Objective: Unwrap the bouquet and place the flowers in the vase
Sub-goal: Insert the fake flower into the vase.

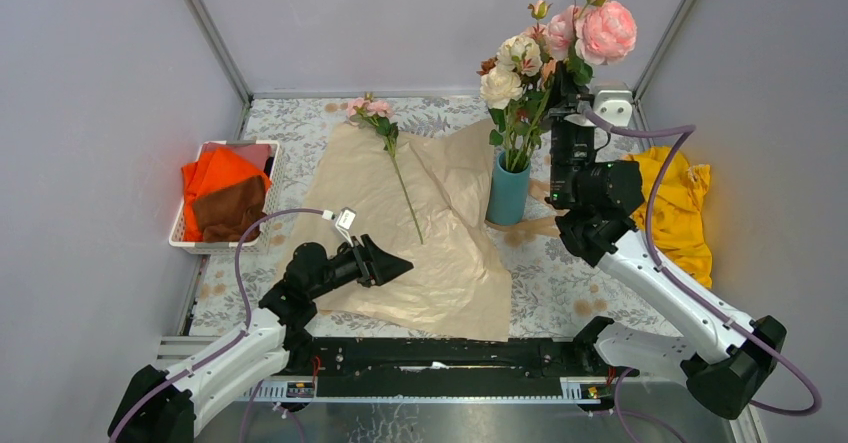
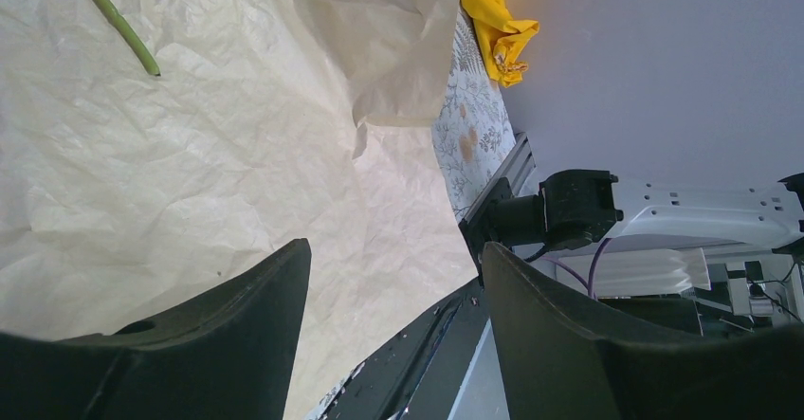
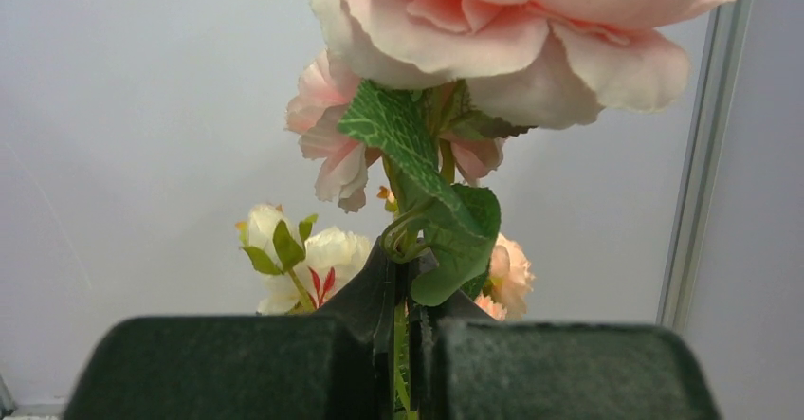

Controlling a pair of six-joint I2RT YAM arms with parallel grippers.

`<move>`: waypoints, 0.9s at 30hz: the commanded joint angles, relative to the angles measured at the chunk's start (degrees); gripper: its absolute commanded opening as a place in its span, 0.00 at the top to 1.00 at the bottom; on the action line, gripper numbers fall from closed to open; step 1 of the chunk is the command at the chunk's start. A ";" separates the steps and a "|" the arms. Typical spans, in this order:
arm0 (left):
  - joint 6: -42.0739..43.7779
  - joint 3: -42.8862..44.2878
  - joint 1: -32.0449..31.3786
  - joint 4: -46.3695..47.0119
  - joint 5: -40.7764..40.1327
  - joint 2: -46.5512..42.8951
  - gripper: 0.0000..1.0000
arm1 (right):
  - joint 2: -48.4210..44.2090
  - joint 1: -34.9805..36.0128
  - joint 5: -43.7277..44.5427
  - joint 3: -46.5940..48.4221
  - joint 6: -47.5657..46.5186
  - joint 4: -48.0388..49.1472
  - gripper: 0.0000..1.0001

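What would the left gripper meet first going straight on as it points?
Most likely the wrapping paper spread ahead of the left gripper; depth is unclear, and beyond it lies the right arm.

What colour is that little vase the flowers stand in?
Teal-blue vase, clearest in the top external view.

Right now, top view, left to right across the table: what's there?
Cloth basket → loose rose → teal vase → right hand, shut on a pink rose → yellow cloth.
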 commanded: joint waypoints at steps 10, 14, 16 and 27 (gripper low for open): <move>0.76 -0.69 -0.22 1.81 -0.23 -0.75 0.27 | -3.25 -2.84 -1.38 -6.04 9.73 -0.41 1.00; 0.72 -0.79 -0.27 1.92 -0.16 -0.73 0.27 | -3.31 -3.44 -1.23 -7.61 10.99 -0.55 1.00; 0.72 -0.77 -0.28 1.92 -0.11 -0.74 0.27 | -3.31 -3.76 -1.18 -8.23 11.67 -0.76 1.00; 0.66 -0.98 -0.25 2.31 -0.24 -0.37 0.27 | -2.89 -5.35 -1.54 -11.09 15.17 -1.69 1.00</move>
